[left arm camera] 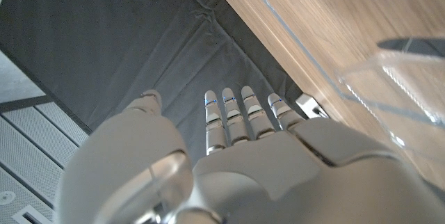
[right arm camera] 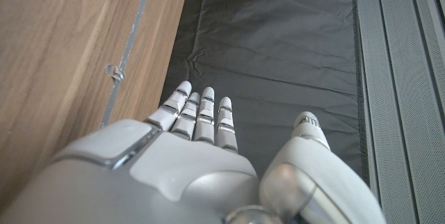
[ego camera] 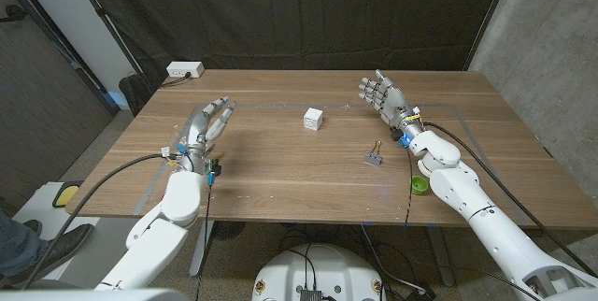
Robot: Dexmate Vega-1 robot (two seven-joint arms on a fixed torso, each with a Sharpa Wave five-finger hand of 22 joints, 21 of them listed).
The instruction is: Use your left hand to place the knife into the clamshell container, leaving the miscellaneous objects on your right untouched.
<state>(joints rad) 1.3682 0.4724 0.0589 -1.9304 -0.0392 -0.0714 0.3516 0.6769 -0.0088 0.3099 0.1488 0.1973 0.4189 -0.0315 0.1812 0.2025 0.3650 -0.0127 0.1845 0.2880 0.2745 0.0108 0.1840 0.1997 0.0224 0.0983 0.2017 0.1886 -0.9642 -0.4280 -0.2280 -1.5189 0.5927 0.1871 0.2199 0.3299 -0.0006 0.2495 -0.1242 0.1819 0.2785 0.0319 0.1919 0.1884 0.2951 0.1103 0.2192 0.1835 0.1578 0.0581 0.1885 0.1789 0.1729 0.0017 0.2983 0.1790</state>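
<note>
Over at the table's [ego camera: 280,184] 9 o'clock side, the left hand [ego camera: 207,123] sits with its fingers [left arm camera: 236,116] stretched out straight, side by side, holding nothing. Its fingertips aim toward 1 o'clock. From the left wrist camera you can see a clear plastic clamshell container [left arm camera: 389,92] on the wood just beside that hand, not touching it. There's a dark strip [left arm camera: 414,44] past the container's rim, but honestly I can't tell if that's the knife.

Across the table at about 2 o'clock, the right hand [ego camera: 383,95] is up off the wood, fingers [right arm camera: 198,116] extended and a bit fanned, also holding nothing.

Between the two hands, close to the table's middle, there's a small white cube [ego camera: 313,119]. At 4 o'clock from the cube lies a binder clip [ego camera: 374,158], well apart from both hands. A green round thing [ego camera: 420,185] peeks out by the right forearm near the table's front edge. A white power box [ego camera: 185,70] sits at the far corner, 12 o'clock from the left hand, and a dark curtain [ego camera: 308,11] hangs behind everything.
</note>
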